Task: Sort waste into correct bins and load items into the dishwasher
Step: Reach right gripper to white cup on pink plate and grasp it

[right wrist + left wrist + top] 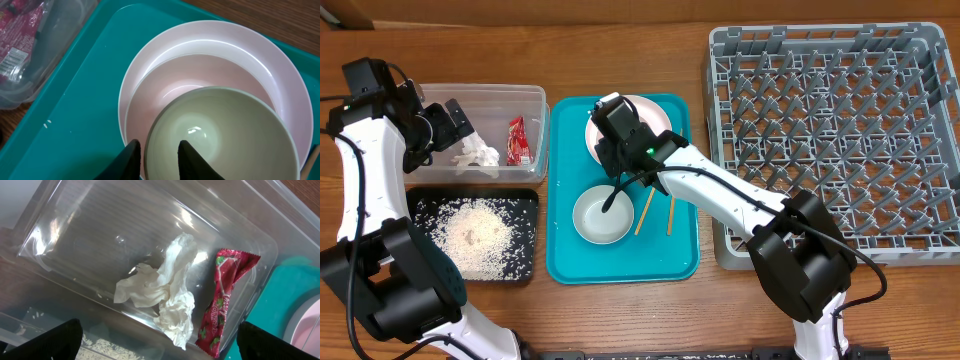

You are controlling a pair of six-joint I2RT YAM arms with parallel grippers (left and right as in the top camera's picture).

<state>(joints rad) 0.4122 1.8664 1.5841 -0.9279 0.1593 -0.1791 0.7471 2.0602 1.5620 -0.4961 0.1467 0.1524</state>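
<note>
Tissue (165, 292) and wrapper (222, 300) lie in tub (75, 240) beside tray (85, 100); left gripper (160, 335) above, jaws wide; right gripper (157, 150) jaws apart astride bowl (215, 130) rim.

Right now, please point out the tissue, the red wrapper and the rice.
tissue (167, 292), left wrist view, crumpled middle.
red wrapper (225, 300), left wrist view, printed face.
rice (475, 235), overhead view, centre of pile.

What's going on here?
The crumpled white tissue and red snack wrapper lie in the clear plastic tub, left gripper hanging above with jaws open. White rice covers the flat black tray. The right gripper, jaws open, straddles the rim of a small pale bowl in the round pink plate on the teal tray. The grey plastic dish rack is empty.
</note>
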